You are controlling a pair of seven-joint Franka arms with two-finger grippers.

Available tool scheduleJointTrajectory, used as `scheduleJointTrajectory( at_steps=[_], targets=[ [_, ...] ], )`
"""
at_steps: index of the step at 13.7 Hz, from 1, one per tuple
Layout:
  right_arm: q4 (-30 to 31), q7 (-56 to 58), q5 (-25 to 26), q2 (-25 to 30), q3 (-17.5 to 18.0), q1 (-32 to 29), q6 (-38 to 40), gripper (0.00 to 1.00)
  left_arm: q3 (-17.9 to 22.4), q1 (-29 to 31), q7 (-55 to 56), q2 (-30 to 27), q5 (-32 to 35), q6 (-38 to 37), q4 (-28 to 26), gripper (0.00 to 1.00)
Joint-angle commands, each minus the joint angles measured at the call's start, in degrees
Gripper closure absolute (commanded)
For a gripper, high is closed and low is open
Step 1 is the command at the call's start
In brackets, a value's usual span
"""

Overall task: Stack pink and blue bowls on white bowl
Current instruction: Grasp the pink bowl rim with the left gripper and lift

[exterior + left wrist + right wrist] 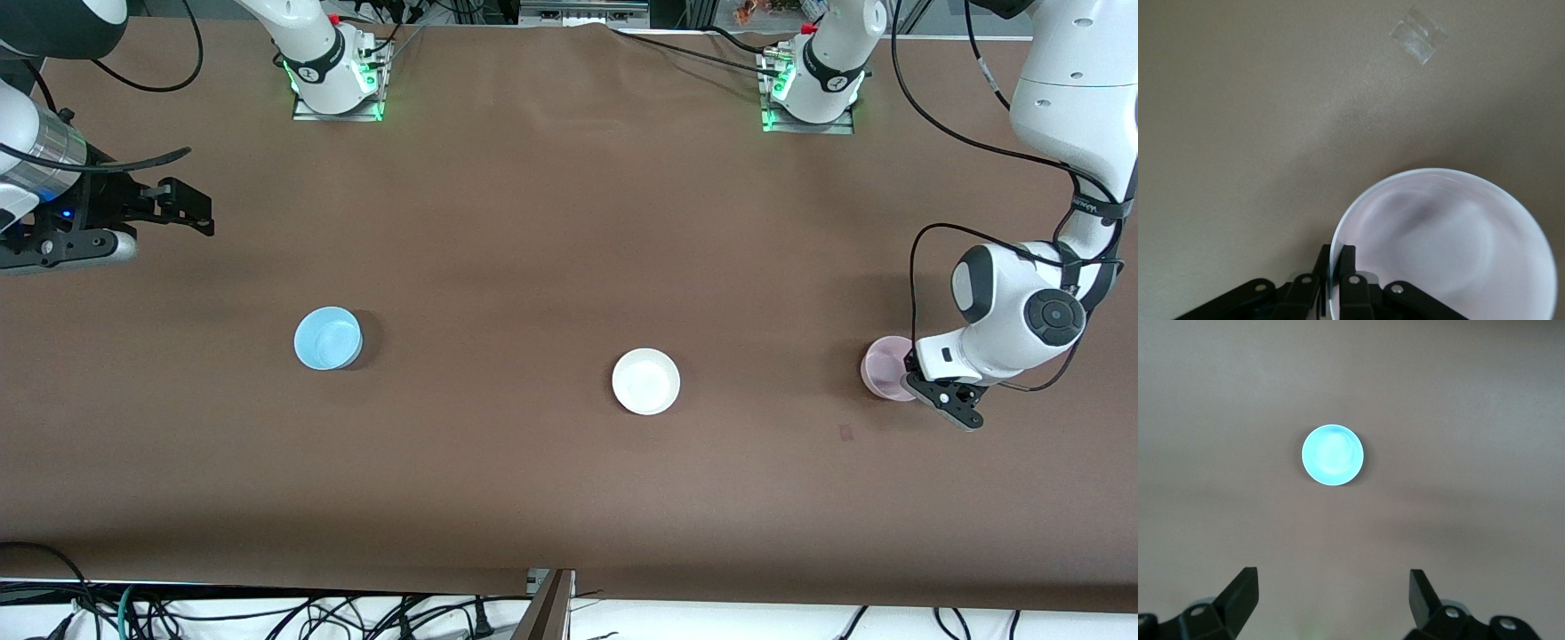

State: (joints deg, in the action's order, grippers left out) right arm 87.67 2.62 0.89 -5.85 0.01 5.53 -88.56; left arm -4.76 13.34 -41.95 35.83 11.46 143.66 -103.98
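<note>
Left gripper is down at the left arm's end of the bench, fingers clamped on the rim of the pink bowl, one inside the wall, one outside. The white bowl sits mid-bench, well apart toward the right arm's end, so the carry runs that way. Right gripper waits up high, fingers spread wide, above the bench with the blue bowl nearest it; one bowl of each colour, three in all.
</note>
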Motion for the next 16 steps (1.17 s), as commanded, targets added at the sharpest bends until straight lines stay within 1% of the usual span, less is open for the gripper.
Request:
scheduleJointTrajectory(
  at_steps=[1, 2, 3, 4, 5, 7, 8, 9, 11, 12, 13, 14, 16],
  targets=[
    [-0.8, -0.2, 1.6, -1.2, 0.1, 0.4, -0.1, 0.00, -0.7, 0.1, -0.7, 1.1, 1.2, -0.7, 2.5, 1.00],
    [-0.8, -0.2, 2.0, -1.2, 0.1, 0.5, -0.2, 0.00, -0.8, 0.4, -0.6, 0.9, 0.6, -0.7, 2.5, 1.00],
    [-0.9, -0.3, 4.6, -1.4, 0.1, 0.5, -0.6, 0.00, -0.9, 0.3, -0.4, 0.6, 0.4, -0.7, 2.6, 1.00],
    [-1.5, -0.6, 5.3, -1.4, 0.1, 0.4, -0.8, 0.00, -1.0, 0.0, -0.2, 0.1, 0.4, -1.4, 2.8, 1.00],
    [-2.7, -0.4, 4.8, -1.4, 0.1, 0.4, -0.8, 0.00, -2.2, -0.6, 0.2, -0.4, 0.4, -4.4, 4.1, 1.00],
    [-3.7, -0.3, 4.6, -1.1, 0.2, 0.5, -0.3, 0.00, -4.2, -1.0, 1.0, -0.4, 0.1, -17.6, 10.4, 1.00],
    [-3.9, -0.2, 4.4, -0.9, 0.2, 0.6, -0.1, 0.00, -5.1, -1.3, 3.5, -0.2, -2.6, -23.4, 13.3, 1.00],
    [-3.7, -0.2, 4.1, -1.4, 0.2, 0.5, 0.0, 0.00, -5.4, -2.4, 8.1, -0.2, -6.2, -27.5, 15.0, 1.00],
    [-3.5, -0.6, 0.2, -1.6, 0.0, 0.3, 0.0, 0.00, -5.7, -4.8, 17.5, -0.5, -7.8, -31.1, 15.8, 1.00],
    [-3.5, -0.7, -0.6, -1.7, -0.1, 0.0, -0.8, 0.00, -7.1, -6.0, 23.7, -0.8, -8.9, -31.9, 15.9, 1.00],
    [-3.5, -0.6, -0.6, -3.3, -0.1, -0.2, -1.0, 0.00, -8.8, -6.8, 30.5, -1.2, -10.0, -32.6, 15.9, 1.00],
    [-3.7, -0.6, -0.6, -7.3, -0.1, -0.1, -0.3, 0.00, -10.9, -7.5, 38.0, -1.5, -10.2, -32.6, 16.0, 1.00],
    [-3.4, -0.5, -0.2, -9.4, -0.1, 0.3, -1.1, 0.00, -16.0, -9.2, 53.4, -1.5, -10.2, -32.7, 17.8, 1.00]
  ],
)
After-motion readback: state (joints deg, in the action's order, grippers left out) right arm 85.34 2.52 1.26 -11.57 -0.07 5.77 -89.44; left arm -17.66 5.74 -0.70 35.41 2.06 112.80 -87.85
